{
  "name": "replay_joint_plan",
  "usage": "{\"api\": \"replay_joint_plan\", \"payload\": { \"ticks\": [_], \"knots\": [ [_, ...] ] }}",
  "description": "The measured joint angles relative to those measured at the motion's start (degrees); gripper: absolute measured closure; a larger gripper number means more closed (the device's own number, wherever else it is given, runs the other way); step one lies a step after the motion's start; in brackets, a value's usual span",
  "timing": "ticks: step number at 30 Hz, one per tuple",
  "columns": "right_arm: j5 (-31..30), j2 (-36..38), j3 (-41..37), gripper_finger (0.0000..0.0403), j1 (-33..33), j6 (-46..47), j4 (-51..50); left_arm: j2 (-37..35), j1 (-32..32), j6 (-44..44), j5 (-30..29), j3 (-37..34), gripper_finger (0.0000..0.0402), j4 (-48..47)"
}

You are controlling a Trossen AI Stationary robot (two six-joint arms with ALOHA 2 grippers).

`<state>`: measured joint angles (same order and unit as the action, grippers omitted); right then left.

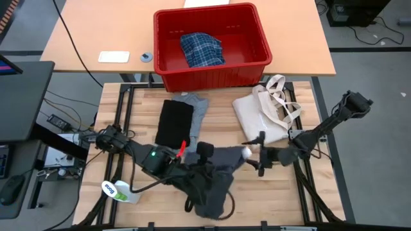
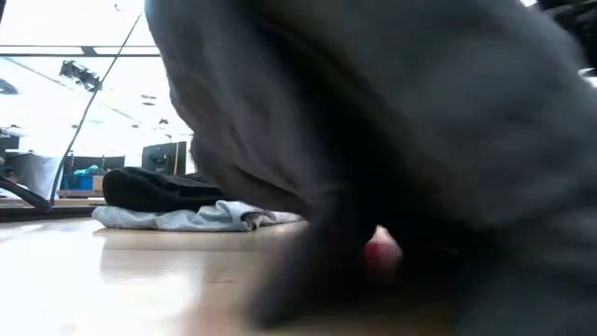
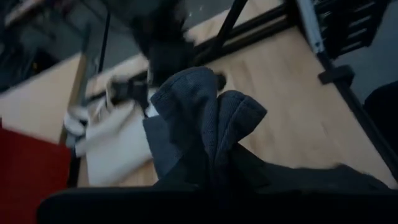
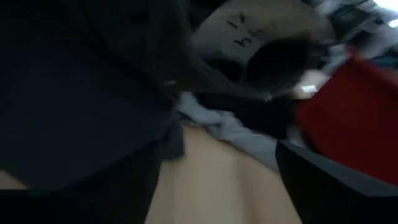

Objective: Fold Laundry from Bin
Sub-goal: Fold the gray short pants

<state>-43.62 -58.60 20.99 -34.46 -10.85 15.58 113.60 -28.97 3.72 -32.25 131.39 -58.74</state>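
Right now my left gripper (image 1: 207, 153) sits at the lower middle of the overhead picture, its fingers pinched on a bunched fold of a dark grey garment (image 1: 209, 183) that spills down toward the bottom edge of the table (image 1: 119, 112). From my left wrist, that same cloth (image 3: 205, 124) rises as a gathered ridge in the centre of the frame. My right gripper (image 1: 260, 154) is just right of centre, fingers spread wide beside the garment's right edge; I cannot tell whether they touch the cloth. Above my left gripper, a folded black piece (image 1: 174, 122) lies on a light grey shirt (image 1: 198, 109), and in the table-level view both show as a low pile (image 2: 177, 205) at left. A cream tote bag (image 1: 260, 115) lies right of centre. At top centre stands the red bin (image 1: 212, 45), with a blue plaid shirt (image 1: 202, 50) inside it.
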Motion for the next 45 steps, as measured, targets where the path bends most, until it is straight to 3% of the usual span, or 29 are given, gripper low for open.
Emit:
{"api": "replay_joint_plan", "payload": {
  "ticks": [2, 5, 10, 15, 19, 24, 25, 26, 29, 32, 37, 41, 45],
  "knots": [
    [6.78, -1.8, 0.0, 0.0054, 4.37, 0.58, 2.57, 0.02, -0.41, 2.71, 0.11, 0.0, 0.0366, 1.83],
    [12.15, -4.78, 0.0, 0.0032, 9.79, -1.44, 8.06, 0.01, -0.22, 5.48, 0.0, 0.0, 0.0366, 3.96],
    [28.57, -8.68, 0.0, 0.002, 13.2, -5.95, 22.99, 0.02, -0.07, 9.56, -2.91, 0.0, 0.0366, 6.31],
    [32.55, -11.51, 0.0, 0.0036, 11.23, -13.98, 34.54, 0.0, 0.21, 12.15, -3.26, 0.0, 0.0366, 7.74],
    [29.04, -11.7, 0.0, 0.0108, 9.5, -19.51, 38.93, -0.01, 0.5, 14.71, -7.47, 0.0, 0.0366, 9.75],
    [22.29, -7.87, 0.12, 0.0311, 6.53, -24.17, 39.15, -2.06, 0.62, 18.22, -8.98, -0.04, 0.0365, 12.28],
    [20.39, -6.39, 0.36, 0.0352, 5.39, -25.53, 38.21, -2.84, 0.91, 18.19, -8.95, -0.04, 0.0365, 12.66],
    [18.1, -4.55, 0.78, 0.0368, 3.93, -27.18, 36.36, -3.58, 1.1, 18.11, -8.88, -0.07, 0.0365, 12.49],
    [10.98, 1.81, 4.95, 0.0358, -1.02, -29.72, 26.01, -6.01, 2.4, 17.09, -8.38, -0.11, 0.0367, 12.69],
    [7.98, 6.73, 13.59, 0.0338, -4.59, -26.31, 7.57, -8.63, 4.91, 16.55, -6.34, -0.11, 0.0368, 13.17],
    [5.15, 7.01, 30.12, 0.0361, -3.6, -18.84, -24.51, -10.05, 13.17, 17.07, 1.99, -0.11, 0.0368, 14.2],
    [0.1, 6.61, 39.93, 0.0363, -0.44, -19.79, -34.4, -10.19, 19.53, 19.35, 3.38, 0.13, 0.0368, 17.3],
    [-4.63, 7.07, 47.64, 0.0357, 2.88, -30.39, -35.59, -10.47, 23.71, 27.57, 3.74, 0.15, 0.0368, 25.04]
  ]
}}
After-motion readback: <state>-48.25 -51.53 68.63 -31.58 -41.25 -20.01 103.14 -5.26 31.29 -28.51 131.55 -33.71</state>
